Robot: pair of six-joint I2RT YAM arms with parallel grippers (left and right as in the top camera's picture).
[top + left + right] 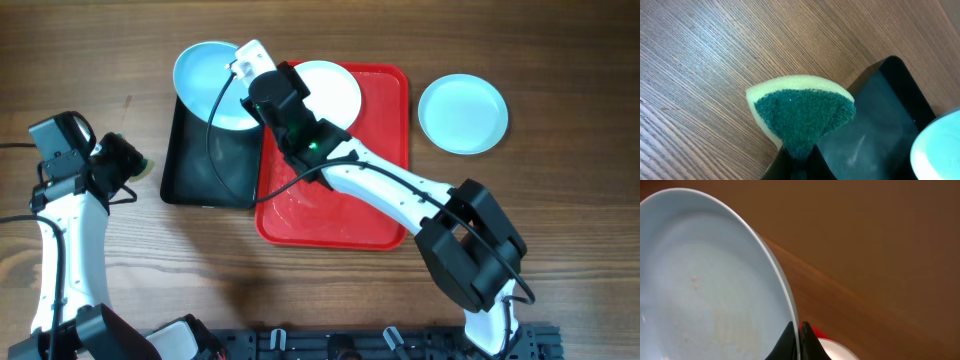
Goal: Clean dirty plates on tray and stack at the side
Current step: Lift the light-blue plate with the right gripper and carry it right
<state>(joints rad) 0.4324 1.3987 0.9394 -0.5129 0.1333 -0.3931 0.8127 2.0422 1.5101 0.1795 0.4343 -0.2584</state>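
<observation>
The right gripper (797, 330) pinches the rim of a light blue plate (208, 70), holding it over a black tray (195, 170). Just behind its wrist, a white plate (338, 88) sits on the red tray (397, 105). A second blue plate (463, 113) lies on the table beyond that. The left gripper (799, 159) is clamped on a green sponge (800, 114), beside the black tray.

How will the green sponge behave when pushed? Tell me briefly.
The sponge looks soft: pinched in the left hand, it bows into a wedge, so it will likely squash rather than stay flat. Its foam body suggests it is light. The rough green face should grip, not slide.
</observation>
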